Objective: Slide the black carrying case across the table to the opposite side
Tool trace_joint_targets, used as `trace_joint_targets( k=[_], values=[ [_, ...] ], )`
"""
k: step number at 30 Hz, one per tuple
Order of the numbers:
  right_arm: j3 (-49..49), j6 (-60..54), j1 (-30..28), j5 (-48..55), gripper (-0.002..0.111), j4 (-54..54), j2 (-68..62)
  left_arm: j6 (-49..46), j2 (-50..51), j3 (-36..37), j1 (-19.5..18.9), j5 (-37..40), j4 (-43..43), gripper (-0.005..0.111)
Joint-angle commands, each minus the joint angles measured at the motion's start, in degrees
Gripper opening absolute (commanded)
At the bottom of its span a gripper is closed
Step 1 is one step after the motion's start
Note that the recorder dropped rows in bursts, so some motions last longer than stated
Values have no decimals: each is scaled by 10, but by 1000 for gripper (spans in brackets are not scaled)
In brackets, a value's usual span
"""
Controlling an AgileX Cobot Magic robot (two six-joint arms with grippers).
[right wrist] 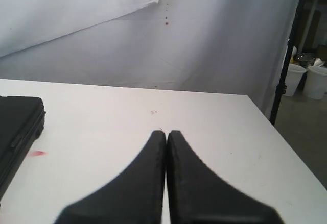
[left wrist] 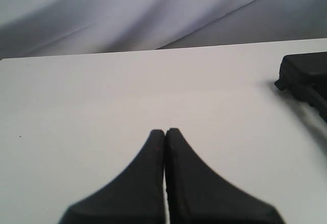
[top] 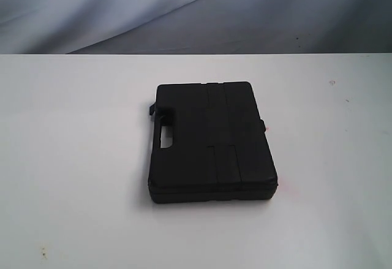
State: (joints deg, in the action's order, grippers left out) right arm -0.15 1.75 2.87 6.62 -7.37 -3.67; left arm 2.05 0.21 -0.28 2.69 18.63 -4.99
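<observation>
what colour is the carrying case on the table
Matte black all over, a flat rectangular plastic case on the white table; clearest in the exterior view.

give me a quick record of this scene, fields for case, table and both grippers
case: black, closed, lying flat mid-table, handle slot toward the left arm's side
table: white, plain, a few small specks
left gripper: jaws shut, empty, apart from the case
right gripper: jaws shut, empty, apart from the case
contact: neither gripper touches the case
</observation>
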Motion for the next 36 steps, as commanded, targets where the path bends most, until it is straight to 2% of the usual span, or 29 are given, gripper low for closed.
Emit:
trace_joint_targets(
  k=[1, 11, 24, 29, 36],
  values=[
    [2, 55, 1, 2, 0, -31, -1, 4, -2, 3, -1, -4, -1, 0],
    [2, 78, 1, 41, 0, 2, -1, 4, -2, 3, -1, -4, -1, 0],
    [2, 78, 1, 44, 0, 26, -1, 3, -2, 3, -1, -4, -4, 0],
    [2, 78, 1, 44, 0, 26, -1, -13, -2, 3, -1, -4, -106, 0],
    [2, 78, 1, 44, 0, 26, -1, -12, -2, 3, -1, -4, -125, 0]
  ],
)
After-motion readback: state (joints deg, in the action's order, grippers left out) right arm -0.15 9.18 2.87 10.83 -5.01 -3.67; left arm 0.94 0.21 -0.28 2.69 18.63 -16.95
